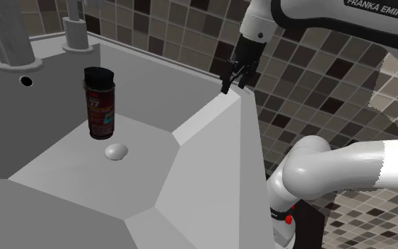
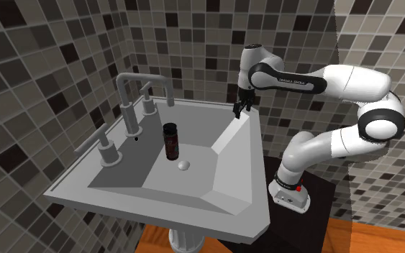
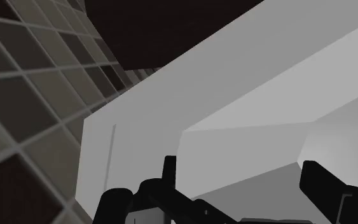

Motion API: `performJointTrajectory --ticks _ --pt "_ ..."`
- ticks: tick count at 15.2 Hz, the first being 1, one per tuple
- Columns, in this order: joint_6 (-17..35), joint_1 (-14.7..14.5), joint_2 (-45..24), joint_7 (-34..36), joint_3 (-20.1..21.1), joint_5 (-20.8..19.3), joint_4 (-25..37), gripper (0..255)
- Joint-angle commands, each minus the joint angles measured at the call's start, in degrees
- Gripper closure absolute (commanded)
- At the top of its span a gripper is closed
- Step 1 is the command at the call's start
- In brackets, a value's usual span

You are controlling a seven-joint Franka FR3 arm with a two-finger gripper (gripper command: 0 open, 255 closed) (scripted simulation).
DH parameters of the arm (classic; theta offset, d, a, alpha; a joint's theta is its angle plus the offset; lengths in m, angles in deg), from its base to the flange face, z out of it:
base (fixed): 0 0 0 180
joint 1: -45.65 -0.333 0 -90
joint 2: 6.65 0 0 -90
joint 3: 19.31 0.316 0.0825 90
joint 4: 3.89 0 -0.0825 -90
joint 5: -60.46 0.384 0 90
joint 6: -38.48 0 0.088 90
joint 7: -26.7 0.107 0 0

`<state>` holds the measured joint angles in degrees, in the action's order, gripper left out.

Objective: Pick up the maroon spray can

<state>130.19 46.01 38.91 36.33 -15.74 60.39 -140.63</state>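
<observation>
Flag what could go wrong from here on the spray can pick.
1. The open gripper hangs just above the sink's rim. A direct path toward the can could clip that edge.
2. The spray can stands upright, tall and narrow, beside the drain. A sideways nudge from one finger may topple it before the grasp closes.

Dark maroon cylindrical spray can (image 1: 100, 102), black cap fitted: one unit, upright.
Printed label with red and white markings wraps the body. Stands free on the flat floor of the grey sink basin (image 1: 211, 141), toward the basin's edge at the shoulder view's upper left, well apart from the edge at that view's right.
</observation>
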Motion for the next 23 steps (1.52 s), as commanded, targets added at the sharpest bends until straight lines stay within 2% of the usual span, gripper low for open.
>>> performJointTrajectory --ticks 1,12,18,23 --pt "0.0 0.0 0.0 0.0 0.0 0.0 0.0 0" --pt "5.7 -3.3 -19.3 6.7 7.6 5.4 14.6 0" --pt "6.8 -4.6 -30.4 10.6 11.5 5.8 25.4 0" --pt "6.4 -6.1 -40.4 14.1 14.5 4.7 36.4 0"
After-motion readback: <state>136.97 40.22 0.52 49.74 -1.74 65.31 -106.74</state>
